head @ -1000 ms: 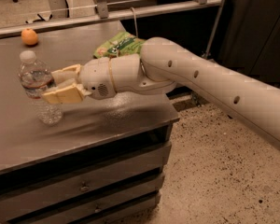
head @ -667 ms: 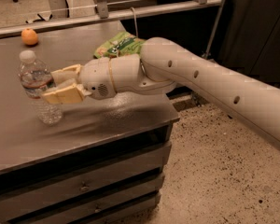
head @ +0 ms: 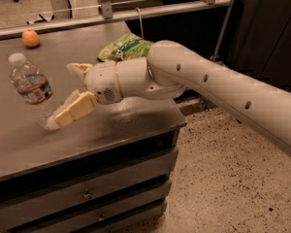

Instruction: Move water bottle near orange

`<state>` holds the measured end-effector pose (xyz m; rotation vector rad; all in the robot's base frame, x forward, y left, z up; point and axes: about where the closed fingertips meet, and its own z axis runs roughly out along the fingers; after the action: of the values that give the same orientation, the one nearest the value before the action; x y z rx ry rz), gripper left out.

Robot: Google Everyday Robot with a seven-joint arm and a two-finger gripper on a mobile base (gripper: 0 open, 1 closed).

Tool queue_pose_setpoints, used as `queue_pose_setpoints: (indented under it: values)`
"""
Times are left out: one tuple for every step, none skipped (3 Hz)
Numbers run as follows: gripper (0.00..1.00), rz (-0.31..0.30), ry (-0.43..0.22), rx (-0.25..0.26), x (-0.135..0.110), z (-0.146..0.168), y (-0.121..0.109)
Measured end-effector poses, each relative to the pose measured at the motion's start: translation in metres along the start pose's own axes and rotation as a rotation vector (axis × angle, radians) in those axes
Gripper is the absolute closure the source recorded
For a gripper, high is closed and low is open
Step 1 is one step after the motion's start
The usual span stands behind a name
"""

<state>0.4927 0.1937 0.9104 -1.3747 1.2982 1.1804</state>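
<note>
Although the gripper [head: 61, 95] is right at the water bottle [head: 33, 88], I judge that it has no hold of it. The two fingers are spread wide apart. The near one only overlaps the foot of the bottle in the view, being well above the table, while the far one is well apart from the bottle's body. The bottle stands upright on the table [head: 19, 152] just ahead of the fingertips. The orange [head: 31, 38] lies much farther out, beyond the bottle and near the back edge of the table. The green snack bag [head: 123, 47] is behind the wrist and plays no role.

So the step in hand seems to be the grasp, and the carrying is not yet done. The next move calls for pushing the gripper forward until the ribbed body is between both fingers, then closing gently. A light, upright bottle may tip if the near finger pushes it first. After that it must travel toward the orange and stop beside it without knocking it.
</note>
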Motion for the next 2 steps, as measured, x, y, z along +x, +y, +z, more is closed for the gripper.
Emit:
queue_pose_setpoints:
  values:
    - [0.00, -0.013, -0.006, -0.012, -0.007, 0.006, 0.001]
    - [0.00, -0.045, -0.017, -0.040, -0.020, 0.021, 0.001]
